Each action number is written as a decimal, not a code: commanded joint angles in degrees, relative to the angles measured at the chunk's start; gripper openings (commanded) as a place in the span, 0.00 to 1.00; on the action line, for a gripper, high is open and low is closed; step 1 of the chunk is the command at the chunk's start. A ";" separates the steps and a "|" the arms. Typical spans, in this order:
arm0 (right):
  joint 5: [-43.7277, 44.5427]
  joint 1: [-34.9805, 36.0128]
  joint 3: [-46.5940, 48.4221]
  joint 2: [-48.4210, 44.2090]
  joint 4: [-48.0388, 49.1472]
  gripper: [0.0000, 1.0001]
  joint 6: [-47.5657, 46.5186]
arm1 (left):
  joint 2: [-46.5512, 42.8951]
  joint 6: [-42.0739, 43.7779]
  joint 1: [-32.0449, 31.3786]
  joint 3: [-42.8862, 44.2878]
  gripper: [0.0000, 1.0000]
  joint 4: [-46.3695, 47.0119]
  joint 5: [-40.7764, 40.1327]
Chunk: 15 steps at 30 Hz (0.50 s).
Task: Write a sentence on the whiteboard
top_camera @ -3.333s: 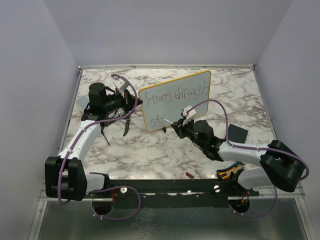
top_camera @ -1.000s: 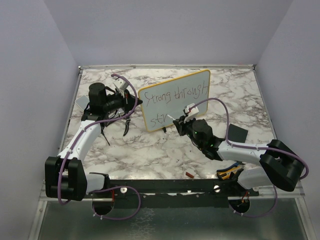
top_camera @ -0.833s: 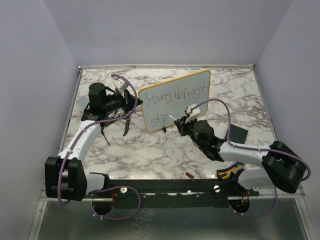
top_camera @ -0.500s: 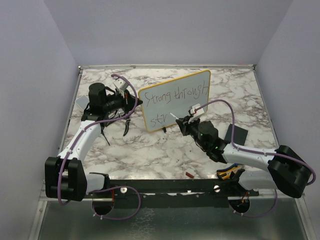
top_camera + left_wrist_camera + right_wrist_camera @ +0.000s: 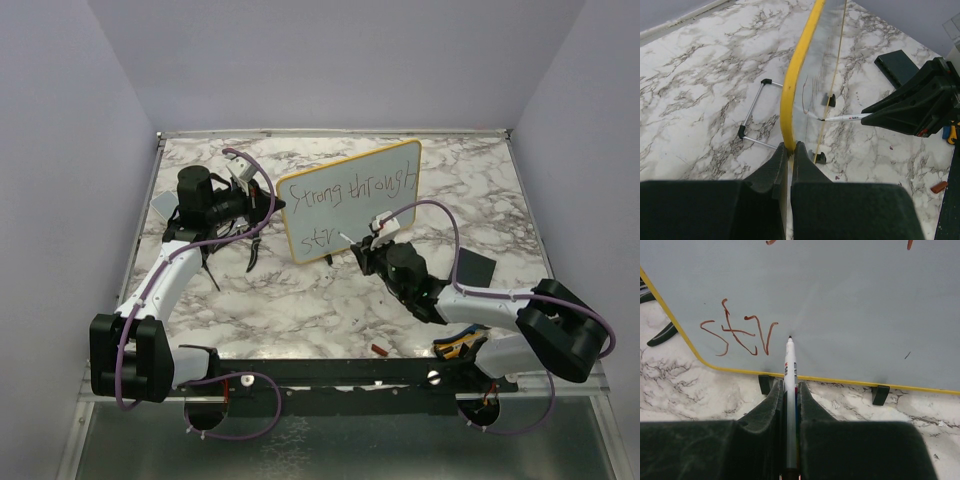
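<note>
Now for the letter after "str"

Propped upright on the tabletop (image 5: pixel 300 300), the whiteboard (image 5: pixel 350 200) is pinched at its yellow side frame by my left end effector (image 5: pixel 789 147), jaws closed on the edge. My right end effector (image 5: pixel 788 384) is clamped on the marker (image 5: pixel 789 365), whose tip sits just right of the unfinished sentence (image 5: pixel 740 332). I judge light, even pressure and short strokes best, so the whiteboard doesn't rock.

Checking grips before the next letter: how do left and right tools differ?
The left tool is shut on the whiteboard's yellow edge; the right tool on a marker. Left tool sits at the board's side; right tool faces it, marker tip by the sentence. Both are shut.
</note>
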 commanded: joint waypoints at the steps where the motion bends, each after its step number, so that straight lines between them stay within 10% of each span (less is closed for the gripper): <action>1: 1.89 -0.21 0.77 1.36 -0.53 0.01 1.90 | -0.74 1.70 0.14 -0.83 0.00 0.23 -1.26; 15: 6.16 -0.21 1.30 3.34 -3.45 0.01 3.90 | -0.93 1.64 0.09 -0.83 0.00 0.30 -1.33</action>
